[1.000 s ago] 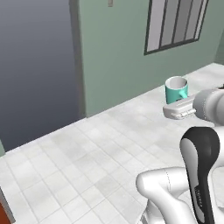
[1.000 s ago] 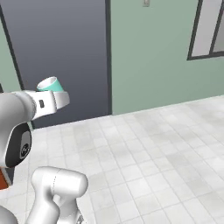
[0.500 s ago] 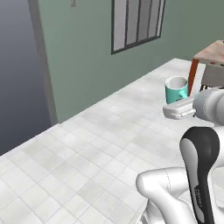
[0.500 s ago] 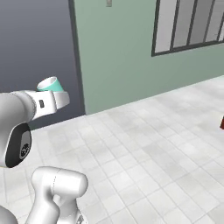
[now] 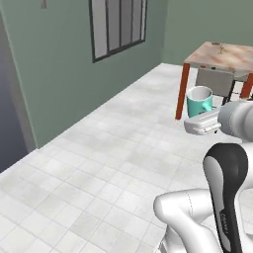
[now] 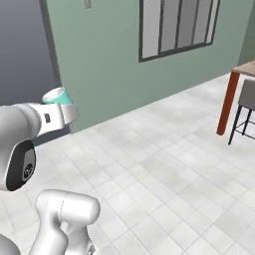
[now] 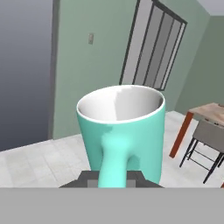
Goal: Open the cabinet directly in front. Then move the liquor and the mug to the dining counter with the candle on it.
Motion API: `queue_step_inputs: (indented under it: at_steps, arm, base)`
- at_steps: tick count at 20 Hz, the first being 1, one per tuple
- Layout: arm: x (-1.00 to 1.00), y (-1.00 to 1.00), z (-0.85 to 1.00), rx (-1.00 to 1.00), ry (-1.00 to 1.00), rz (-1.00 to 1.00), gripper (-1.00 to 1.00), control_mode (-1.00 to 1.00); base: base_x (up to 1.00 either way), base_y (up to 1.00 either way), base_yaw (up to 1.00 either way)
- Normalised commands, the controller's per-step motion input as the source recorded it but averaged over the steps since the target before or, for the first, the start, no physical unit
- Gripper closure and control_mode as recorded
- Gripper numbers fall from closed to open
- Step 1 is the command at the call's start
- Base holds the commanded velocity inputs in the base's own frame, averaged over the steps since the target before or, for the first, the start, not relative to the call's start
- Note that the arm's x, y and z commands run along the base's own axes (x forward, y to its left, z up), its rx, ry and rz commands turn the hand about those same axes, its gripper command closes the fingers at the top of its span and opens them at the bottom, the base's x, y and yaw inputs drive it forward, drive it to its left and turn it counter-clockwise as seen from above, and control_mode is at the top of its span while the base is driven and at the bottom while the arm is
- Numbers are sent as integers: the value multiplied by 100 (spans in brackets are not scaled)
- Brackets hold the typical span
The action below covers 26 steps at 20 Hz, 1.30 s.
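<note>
My gripper is shut on the teal mug, which stands upright with its white inside showing. From the other side the mug rises just above the white hand, the gripper beneath it. In the hand view the mug sits close, handle toward the camera, between the fingertips of the gripper. The dining counter, beige marble on reddish-brown legs, stands ahead to the right, with a small thin item on top, too small to tell as the candle. The cabinet and the liquor are out of view.
A green wall with a barred window runs along the left. A dark doorway lies at the left edge of view. Grey chairs are tucked at the counter. White tiled floor stretches between me and the counter.
The whole scene has slid left as the base turned right: the doorway has moved to the left edge and the dining counter has come into view. The mug stays in the gripper.
</note>
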Motion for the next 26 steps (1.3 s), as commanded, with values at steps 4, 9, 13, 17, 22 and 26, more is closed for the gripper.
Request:
queue_step_inputs:
  at_steps: [4,9,13,17,22,26]
  arm:
    - [0,0,0,0,0,0,100,100]
    - [0,0,0,0,0,0,100,100]
    - [0,0,0,0,0,0,100,100]
    - [0,0,0,0,0,0,100,100]
    - [0,0,0,0,0,0,100,100]
    - [0,0,0,0,0,0,100,100]
  base:
    - [0,24,-30]
    - [3,24,-26]
    - [4,16,-24]
    - [10,24,-25]
    - [20,34,-27]
    - [21,32,-26]
